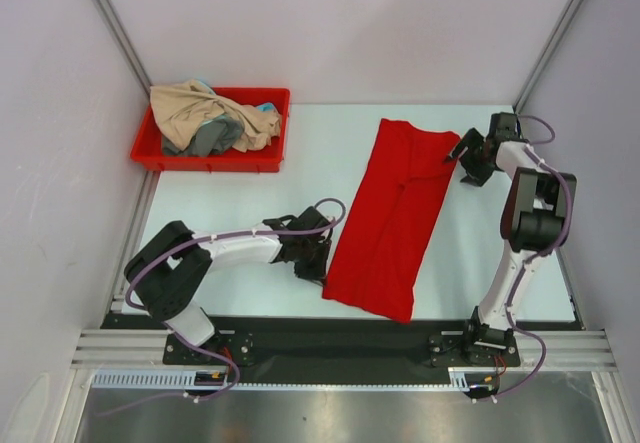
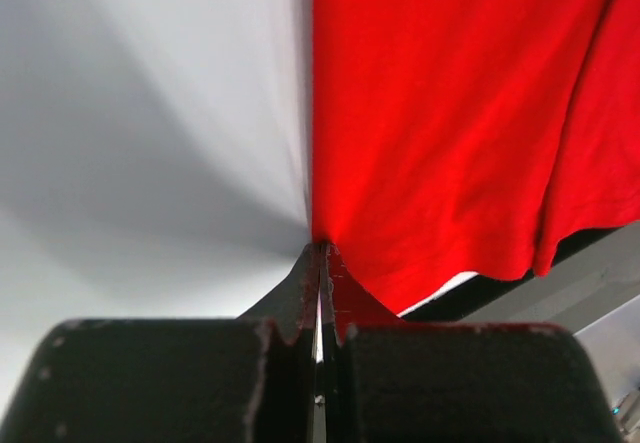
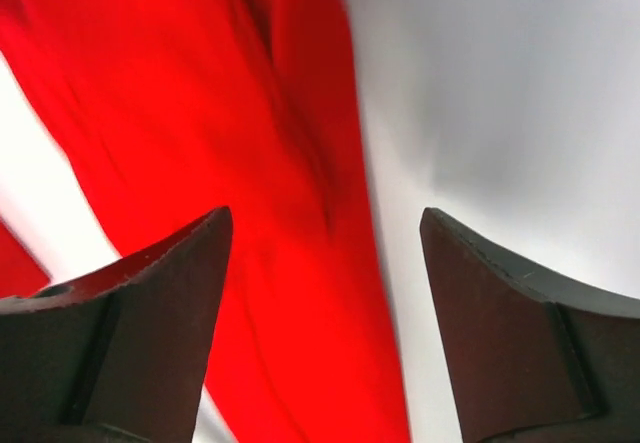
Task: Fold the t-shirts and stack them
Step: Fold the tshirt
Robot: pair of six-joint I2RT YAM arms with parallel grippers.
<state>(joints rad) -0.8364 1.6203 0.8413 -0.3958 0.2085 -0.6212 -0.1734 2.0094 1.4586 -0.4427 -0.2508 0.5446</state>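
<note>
red tee (image 1: 390,218) edge in L pincer (image 2: 322,263)

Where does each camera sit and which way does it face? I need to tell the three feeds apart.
Top external: above and behind the arms, looking down on the table, red t-shirt and red tray; both arms show.
Left wrist: on the left gripper, shut on the red t-shirt's edge.
Right wrist: on the open right gripper, facing the t-shirt.
All three views share the red t-shirt.
</note>
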